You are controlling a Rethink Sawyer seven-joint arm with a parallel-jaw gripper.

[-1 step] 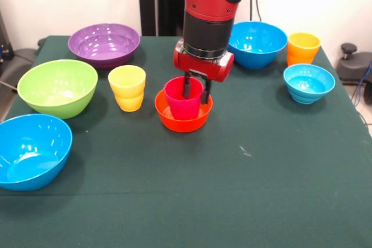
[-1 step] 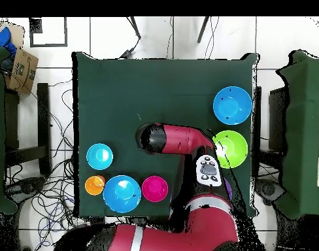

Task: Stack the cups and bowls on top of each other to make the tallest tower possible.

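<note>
Robot gripper (image 1: pixel 196 92), fingers clamped across the glossy red-pink plastic cup's (image 1: pixel 183 98) rim, seats it in the small red-orange plastic bowl (image 1: pixel 183 119), apparently starting 1 tower.

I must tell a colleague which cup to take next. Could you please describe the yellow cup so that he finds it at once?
Start from the green table in the front view and find the big lime green bowl on its left side. Just right of it stands the yellow cup, upright and empty. It is the only yellow thing, narrower than any bowl, left of the red-pink cup.

front and overhead (both on table (image 1: pixel 174 201)).
</note>
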